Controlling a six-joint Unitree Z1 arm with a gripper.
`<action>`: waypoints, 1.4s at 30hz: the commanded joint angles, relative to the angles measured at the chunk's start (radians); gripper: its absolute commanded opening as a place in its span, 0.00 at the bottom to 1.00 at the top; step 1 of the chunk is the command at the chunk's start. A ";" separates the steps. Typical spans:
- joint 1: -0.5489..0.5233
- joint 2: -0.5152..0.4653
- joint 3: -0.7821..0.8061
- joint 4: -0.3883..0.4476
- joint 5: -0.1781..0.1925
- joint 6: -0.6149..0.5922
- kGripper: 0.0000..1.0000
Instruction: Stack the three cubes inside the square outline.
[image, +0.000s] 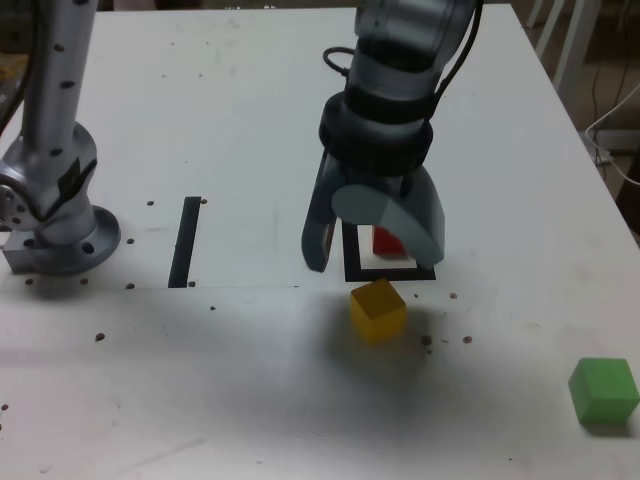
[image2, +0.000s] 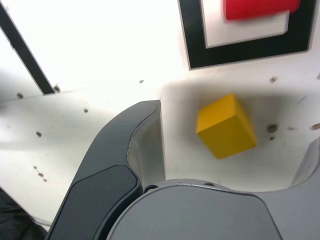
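The robot's fingers (image: 372, 262) are spread wide and hold nothing, hovering over the yellow cube, red cube (image: 388, 241) inside the square outline (image: 352, 262) at its 12 o'clock, green cube (image: 604, 389) toward 4 o'clock.

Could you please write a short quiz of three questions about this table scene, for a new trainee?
1. True or false: the red cube sits inside the square outline.
2. Which cube lies nearest the gripper? A) green cube B) yellow cube C) neither
3. Fill in: the gripper's jaws are ____ and hold nothing.

Key: 1 true; 2 B; 3 open.
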 joint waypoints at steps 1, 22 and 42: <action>-0.008 -0.002 0.009 0.001 -0.014 -0.027 0.99; -0.003 0.124 0.003 -0.055 -0.135 -0.108 0.96; 0.009 0.165 -0.028 -0.027 -0.144 -0.083 0.44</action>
